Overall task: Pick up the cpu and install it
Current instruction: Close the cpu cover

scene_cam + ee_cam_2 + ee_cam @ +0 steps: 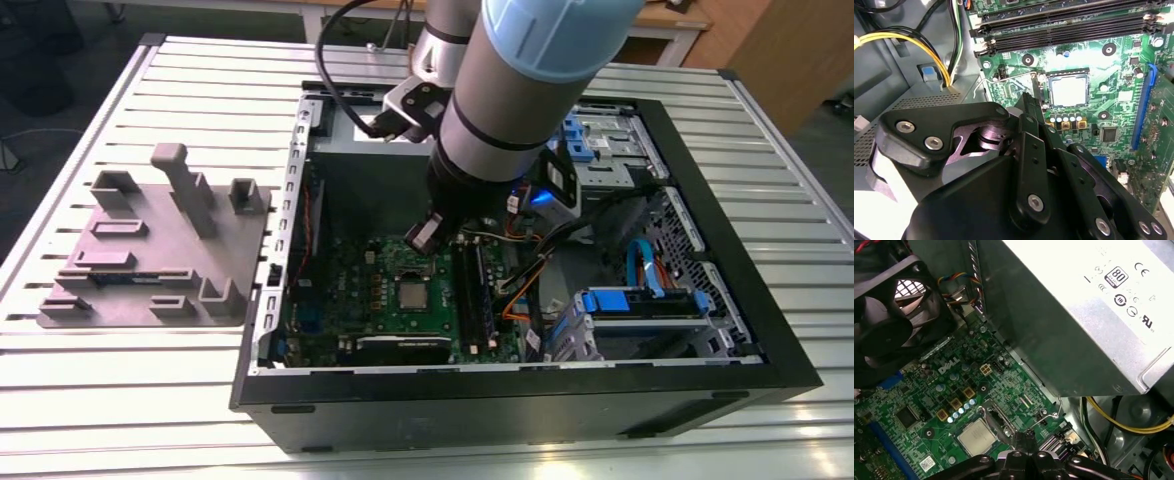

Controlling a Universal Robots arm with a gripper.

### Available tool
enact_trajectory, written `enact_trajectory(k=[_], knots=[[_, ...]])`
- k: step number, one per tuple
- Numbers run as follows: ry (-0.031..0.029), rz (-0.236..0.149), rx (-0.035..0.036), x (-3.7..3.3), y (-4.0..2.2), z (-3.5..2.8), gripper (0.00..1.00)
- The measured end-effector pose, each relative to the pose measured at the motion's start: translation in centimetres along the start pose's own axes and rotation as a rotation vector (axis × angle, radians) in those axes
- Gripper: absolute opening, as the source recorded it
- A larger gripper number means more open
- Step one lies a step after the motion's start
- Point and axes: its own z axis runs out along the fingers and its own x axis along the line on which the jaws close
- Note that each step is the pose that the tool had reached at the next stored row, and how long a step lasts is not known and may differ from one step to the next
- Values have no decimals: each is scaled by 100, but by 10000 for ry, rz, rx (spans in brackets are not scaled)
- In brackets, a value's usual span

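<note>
The cpu [1069, 90] sits in the motherboard [1114, 107] socket, inside the case [747, 340].

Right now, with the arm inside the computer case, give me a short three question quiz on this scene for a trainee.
1. True or false: the cpu lies in its socket on the green motherboard.
2. Multiple choice: in the first wrist view, which part is the big black round thing near the motherboard? A) case fan B) speaker C) hard drive
3. Fill in: in the exterior view, the grey parts fixture sits on the slatted table to the case's ____ (that view's side).

Key: 1 true; 2 A; 3 left
</note>
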Motion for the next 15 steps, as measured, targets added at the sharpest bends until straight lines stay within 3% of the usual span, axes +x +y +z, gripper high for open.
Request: enact_trajectory(k=[7, 15], knots=[[6, -36, -3, 22, -13, -4, 10], [13, -70, -6, 74, 16, -2, 10]])
